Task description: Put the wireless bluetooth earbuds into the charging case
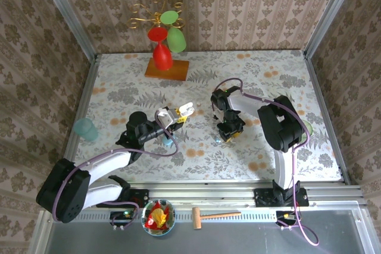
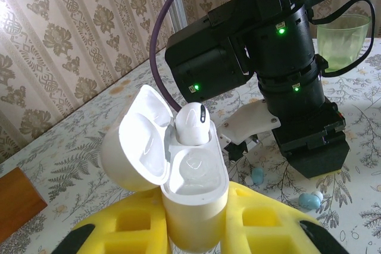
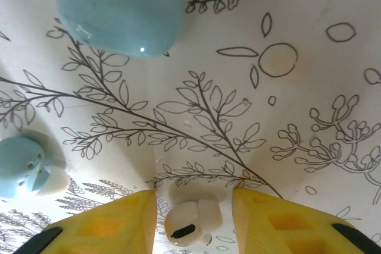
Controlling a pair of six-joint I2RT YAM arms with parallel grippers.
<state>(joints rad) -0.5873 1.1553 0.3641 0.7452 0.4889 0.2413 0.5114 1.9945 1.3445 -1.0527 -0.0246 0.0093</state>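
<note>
Second pickup in hand. Left gripper [image 2: 193, 233] pinches open case [image 2: 199, 185] (one bud [image 2: 191, 124] seated). Right gripper [image 3: 193, 209] stands spread astride loose bud [image 3: 190, 225], six o'clock; next calls for closing, lifting.

A: What stands at the back of the flowered table [image 1: 119, 81]?
B: 1 ornament [image 1: 167, 38], red and green teardrop shapes under gold wire curls, on an orange wooden block.
A: Any cups?
B: 2, both pale green. The left cup [image 1: 86, 129] is at the left edge, and the right cup [image 1: 307, 128], partly hidden, is near the right edge.
A: And nearest us?
B: A bowl [image 1: 158, 217] of colourful pieces, with a wooden mallet [image 1: 214, 215] just beside it.
</note>
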